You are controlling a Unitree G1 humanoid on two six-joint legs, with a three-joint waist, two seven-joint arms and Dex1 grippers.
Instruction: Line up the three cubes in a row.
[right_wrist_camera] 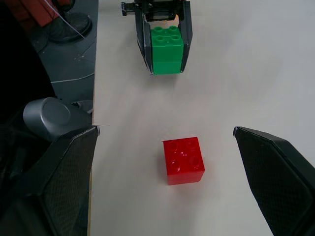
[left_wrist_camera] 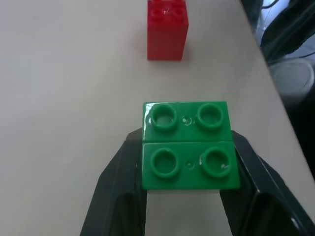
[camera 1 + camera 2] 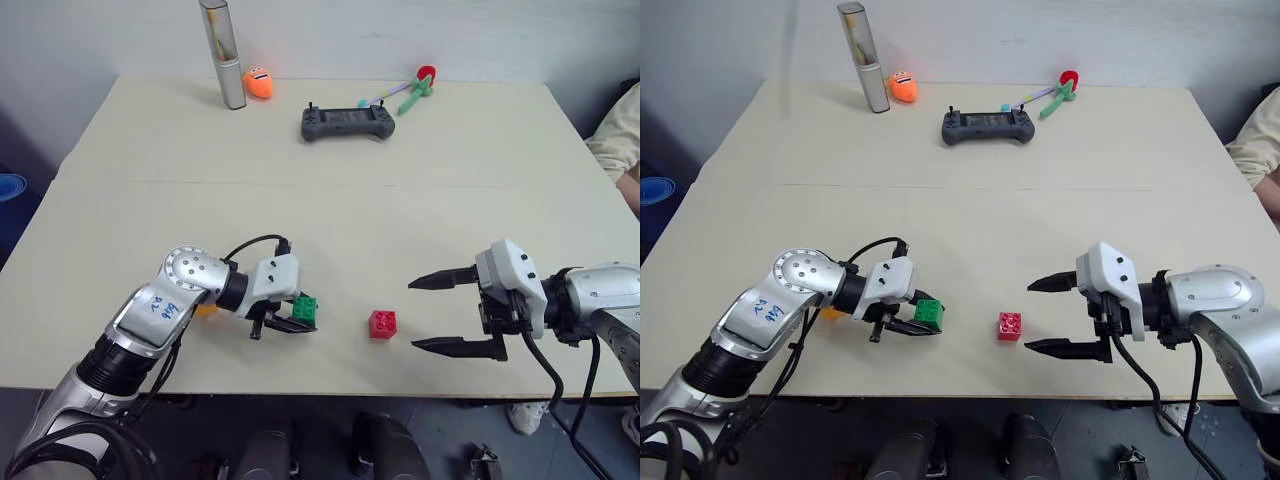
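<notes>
The bench (image 3: 330, 205) carries the row only half made along its near edge. The left tool (image 3: 292, 325) is clamped on the green brick (image 3: 305, 308), low at the surface; whether the brick touches the bench I cannot tell. The right tool (image 3: 452, 313) stands wide and empty, its fingers pointing at the red brick (image 3: 382, 323), which sits alone just beside the green one. The yellow-orange brick (image 3: 206, 310) peeks out behind the left forearm, on the far side of the green from the red. So, as I judge it, green and red are roughly in line; spacing and the third brick remain.

The head views show all three bricks. The left wrist view shows the fingers (image 2: 120, 187) pressing the green brick's sides. The right wrist view shows the red brick centred between its open fingers.
</notes>
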